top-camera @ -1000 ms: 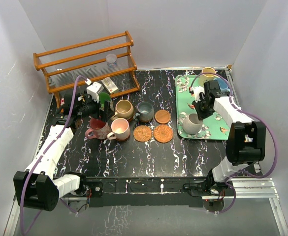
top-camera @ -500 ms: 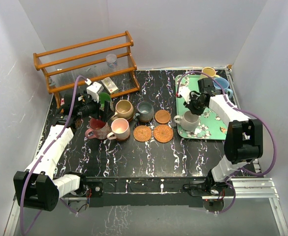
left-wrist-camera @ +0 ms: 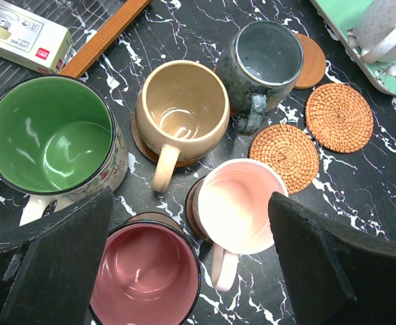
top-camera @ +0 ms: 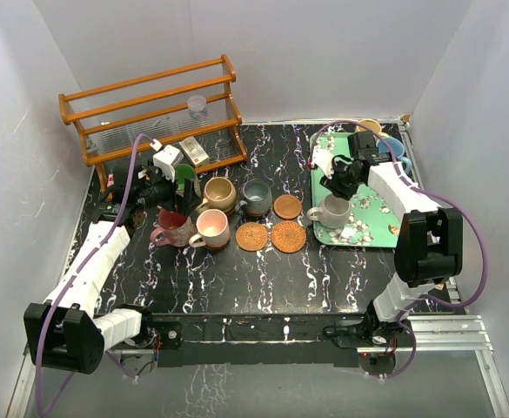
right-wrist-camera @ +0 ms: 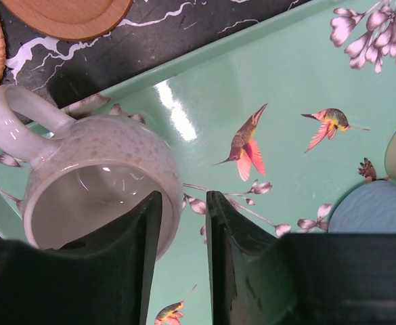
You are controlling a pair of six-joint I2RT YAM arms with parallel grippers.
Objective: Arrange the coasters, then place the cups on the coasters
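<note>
My right gripper [right-wrist-camera: 184, 198] straddles the rim of the cream cup [right-wrist-camera: 96, 176]: one finger is inside it and the other outside, with a gap to the wall. That cup [top-camera: 331, 211] stands at the left edge of the green tray [top-camera: 371, 222], its handle pointing left. My left gripper [left-wrist-camera: 191, 198] hangs wide open above the maroon cup [left-wrist-camera: 145, 277] and pink cup [left-wrist-camera: 242, 206]. The green [left-wrist-camera: 49, 135], tan [left-wrist-camera: 183, 101] and grey-blue [left-wrist-camera: 265, 57] cups stand behind them. Two wicker coasters [top-camera: 251, 236] [top-camera: 288, 236] and a wooden coaster [top-camera: 287, 206] lie bare.
A blue cup [top-camera: 391, 148] and a yellow cup [top-camera: 369, 128] sit at the tray's far end. A wooden rack [top-camera: 154, 113] with a small clear cup stands at the back left, with a small box [left-wrist-camera: 25, 37] beside it.
The right gripper moved the cream cup slightly left at the tray's left edge, and its jaws have parted. The left arm has not moved.
</note>
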